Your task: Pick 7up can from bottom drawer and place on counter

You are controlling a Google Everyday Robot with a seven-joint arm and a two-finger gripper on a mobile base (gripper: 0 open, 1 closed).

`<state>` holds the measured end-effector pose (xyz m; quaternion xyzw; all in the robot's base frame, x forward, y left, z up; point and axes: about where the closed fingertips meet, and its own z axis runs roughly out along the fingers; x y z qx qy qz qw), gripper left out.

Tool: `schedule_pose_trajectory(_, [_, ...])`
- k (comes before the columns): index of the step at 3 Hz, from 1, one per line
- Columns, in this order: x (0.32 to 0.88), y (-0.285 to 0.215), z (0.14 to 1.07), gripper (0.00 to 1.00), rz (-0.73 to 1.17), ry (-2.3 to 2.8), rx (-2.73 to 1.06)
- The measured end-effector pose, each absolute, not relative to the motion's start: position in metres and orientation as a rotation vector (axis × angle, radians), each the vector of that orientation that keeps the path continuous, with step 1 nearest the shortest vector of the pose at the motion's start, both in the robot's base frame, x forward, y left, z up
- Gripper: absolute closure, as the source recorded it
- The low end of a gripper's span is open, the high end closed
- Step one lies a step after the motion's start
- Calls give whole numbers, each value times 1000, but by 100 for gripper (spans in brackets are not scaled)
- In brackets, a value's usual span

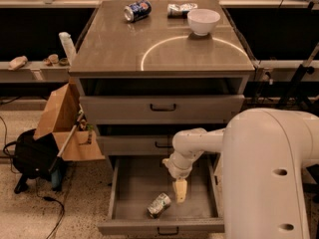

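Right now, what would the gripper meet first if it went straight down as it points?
Probably the floor of the bottom drawer, just beside the 7up can. The gripper points down inside that drawer, though depth is unclear.

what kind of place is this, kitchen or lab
Probably a robotics lab or workshop: speckled floor, a cardboard box and black bag beside the counter. The gripper hangs over the open bottom drawer near the 7up can.
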<state>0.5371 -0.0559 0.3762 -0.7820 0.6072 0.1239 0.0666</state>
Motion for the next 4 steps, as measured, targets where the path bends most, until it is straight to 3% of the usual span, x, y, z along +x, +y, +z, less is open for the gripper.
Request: schedule_pose_trajectory(4, [525, -49, 350, 0, 431, 1567, -2490])
